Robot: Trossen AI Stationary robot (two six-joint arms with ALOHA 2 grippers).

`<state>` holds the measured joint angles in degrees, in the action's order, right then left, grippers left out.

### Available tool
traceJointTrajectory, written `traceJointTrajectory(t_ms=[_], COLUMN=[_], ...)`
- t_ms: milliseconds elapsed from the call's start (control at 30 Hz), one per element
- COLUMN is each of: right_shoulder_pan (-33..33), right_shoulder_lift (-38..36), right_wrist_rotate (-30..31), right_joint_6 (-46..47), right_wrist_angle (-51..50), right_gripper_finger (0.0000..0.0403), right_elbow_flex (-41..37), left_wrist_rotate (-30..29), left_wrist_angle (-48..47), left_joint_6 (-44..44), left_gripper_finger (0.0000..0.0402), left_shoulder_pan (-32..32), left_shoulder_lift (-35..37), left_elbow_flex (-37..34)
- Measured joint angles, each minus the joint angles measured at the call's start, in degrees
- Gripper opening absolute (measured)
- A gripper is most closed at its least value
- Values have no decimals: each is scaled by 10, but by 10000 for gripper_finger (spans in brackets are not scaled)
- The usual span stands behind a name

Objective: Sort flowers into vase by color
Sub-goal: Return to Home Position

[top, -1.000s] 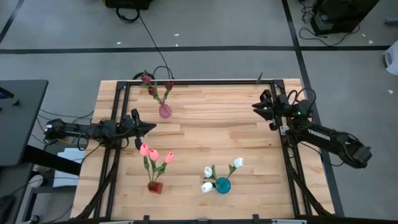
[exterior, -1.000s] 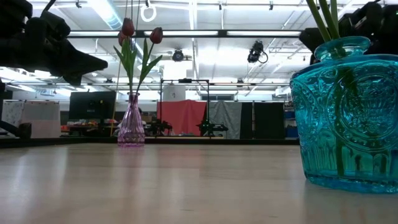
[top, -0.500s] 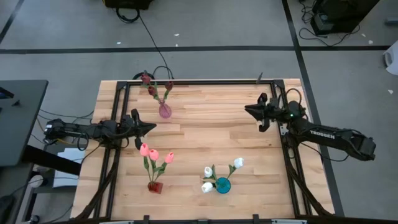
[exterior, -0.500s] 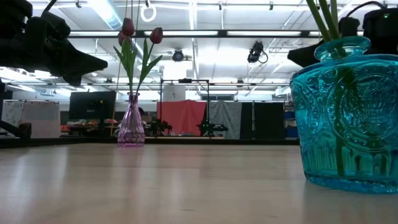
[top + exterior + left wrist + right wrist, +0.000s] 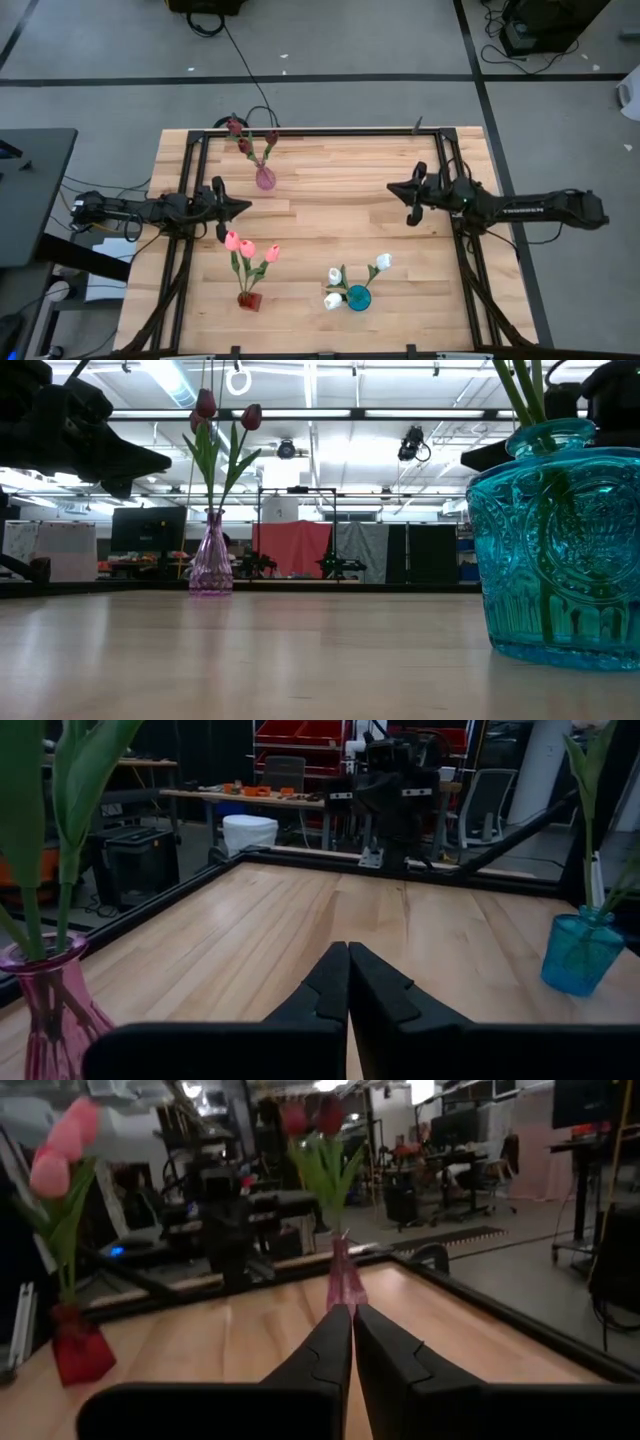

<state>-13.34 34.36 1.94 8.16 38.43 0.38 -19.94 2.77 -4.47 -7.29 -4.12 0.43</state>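
Three vases stand on the wooden table. A pink glass vase [image 5: 265,179] at the far side holds dark maroon flowers [image 5: 236,127]. A red vase [image 5: 249,299] near the front holds pink flowers [image 5: 233,240]. A teal glass vase [image 5: 358,297] beside it holds white flowers [image 5: 383,262]. My left gripper [image 5: 243,206] hovers shut at the table's left, pointing level toward the right, with nothing in it [image 5: 347,948]. My right gripper [image 5: 392,187] hovers shut at the right, pointing level toward the left, also with nothing in it [image 5: 351,1314].
A black metal frame [image 5: 330,131] runs along the table's far and side edges. Bare wood [image 5: 330,220] lies between the two grippers. In the low view the teal vase [image 5: 560,550] stands close to the camera and the pink vase [image 5: 211,560] stands far back.
My right arm has swung round from slanting toward the far edge to lying level across the table. Its gripper has moved toward the table's left and a little toward the near edge. The left arm and the vases have kept still.
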Motion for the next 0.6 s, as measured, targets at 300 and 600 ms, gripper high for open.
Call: traceJointTrajectory(t_ms=[300,600], right_shoulder_pan=[164,232], right_shoulder_lift=[-37,-96], right_wrist_rotate=[147,135], right_joint_6=[-17,12], right_wrist_angle=[-120,-346], right_gripper_finger=[29,29], right_elbow_flex=[12,68], left_wrist_rotate=[9,9], left_wrist_angle=[-1,-1], left_joint_6=[12,43], left_gripper_finger=[10,10], left_shoulder_pan=[0,0], left_shoulder_lift=[0,0], left_elbow_flex=[0,0])
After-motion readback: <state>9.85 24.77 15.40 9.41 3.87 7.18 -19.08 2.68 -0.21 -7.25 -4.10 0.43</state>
